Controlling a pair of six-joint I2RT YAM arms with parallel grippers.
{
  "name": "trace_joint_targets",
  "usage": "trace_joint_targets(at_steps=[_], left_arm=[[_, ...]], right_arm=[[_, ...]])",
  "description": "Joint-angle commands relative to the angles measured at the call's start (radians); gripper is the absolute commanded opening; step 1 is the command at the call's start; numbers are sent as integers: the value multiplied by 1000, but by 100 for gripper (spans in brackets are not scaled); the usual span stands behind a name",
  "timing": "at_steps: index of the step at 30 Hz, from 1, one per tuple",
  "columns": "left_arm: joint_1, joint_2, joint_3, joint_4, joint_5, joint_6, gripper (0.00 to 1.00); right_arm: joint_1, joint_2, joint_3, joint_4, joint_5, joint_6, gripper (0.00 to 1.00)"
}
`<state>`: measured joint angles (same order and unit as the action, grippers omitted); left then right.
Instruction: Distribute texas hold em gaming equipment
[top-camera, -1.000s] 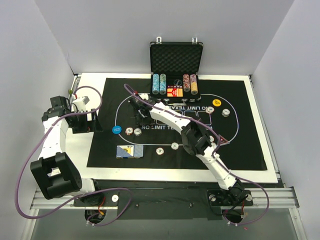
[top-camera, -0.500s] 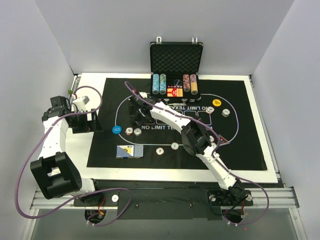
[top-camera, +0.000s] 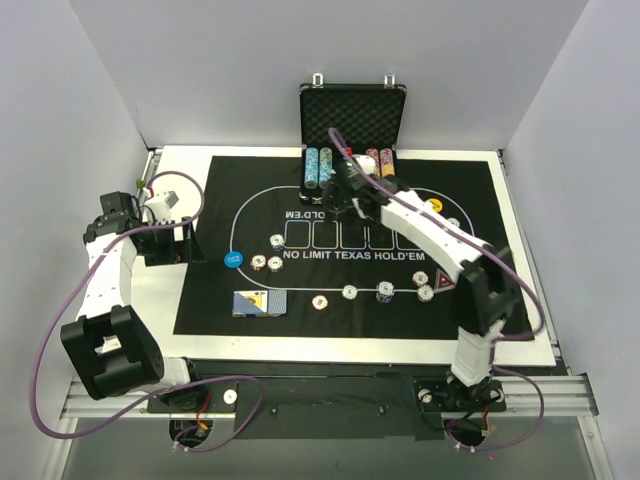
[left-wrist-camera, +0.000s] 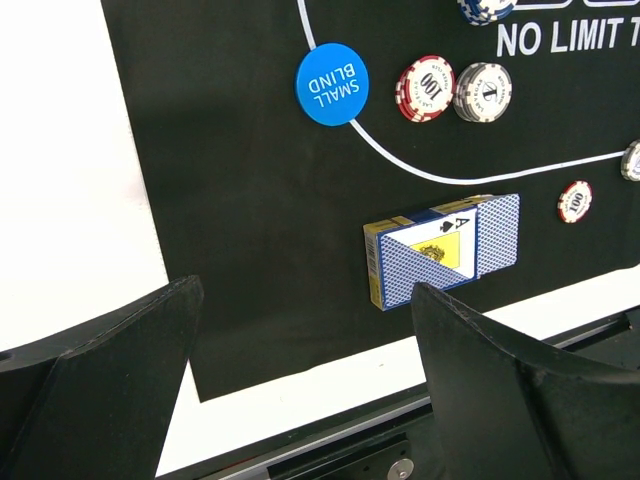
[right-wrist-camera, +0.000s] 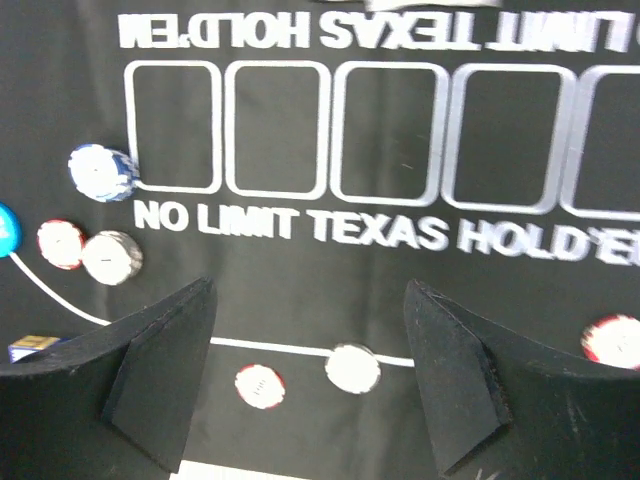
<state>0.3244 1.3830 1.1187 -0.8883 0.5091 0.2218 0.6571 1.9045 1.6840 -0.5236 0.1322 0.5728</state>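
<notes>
My right gripper (top-camera: 343, 203) is open and empty, held over the back of the black mat just in front of the case; its wrist view (right-wrist-camera: 310, 375) looks down on the mat. A blue chip (top-camera: 277, 240), a red chip (top-camera: 258, 262) and a grey chip (top-camera: 275, 263) lie beside the blue button disc (top-camera: 233, 258). The blue-backed card deck (top-camera: 258, 303) lies near the mat's front left. My left gripper (top-camera: 185, 243) is open and empty at the mat's left edge. Its wrist view (left-wrist-camera: 310, 370) shows the deck (left-wrist-camera: 443, 248) and the "SMALL BLIND" disc (left-wrist-camera: 332, 83).
The open black case (top-camera: 352, 112) stands at the back with rows of chips (top-camera: 318, 168). A red chip (top-camera: 318, 302), a white chip (top-camera: 349, 292), a blue chip (top-camera: 385, 292) and a red chip (top-camera: 425, 293) lie along the front. A yellow disc (top-camera: 434, 205) lies at the right.
My right gripper has swung from the mat's left centre back and right to the front of the case. A blue chip now shows where it was. The left arm has not moved.
</notes>
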Motion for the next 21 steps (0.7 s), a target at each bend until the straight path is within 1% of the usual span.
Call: trace_joint_targets(at_steps=[1, 4, 5, 10, 16, 21], left_arm=[[8, -32, 10, 23, 35, 10, 97], [7, -35, 10, 22, 46, 5, 97], [7, -38, 12, 22, 46, 5, 97], [7, -35, 10, 25, 55, -1, 97], [8, -38, 9, 25, 55, -6, 97], [7, -44, 12, 22, 51, -10, 97]], right_arm=[[-14, -177, -217, -62, 102, -8, 72], [-20, -269, -343, -87, 133, -7, 74], [-17, -283, -406, -88, 135, -5, 75], [-13, -358, -602, -69, 155, 30, 76], [-19, -389, -678, -21, 147, 44, 76], [-22, -375, -708, 49, 86, 45, 74]])
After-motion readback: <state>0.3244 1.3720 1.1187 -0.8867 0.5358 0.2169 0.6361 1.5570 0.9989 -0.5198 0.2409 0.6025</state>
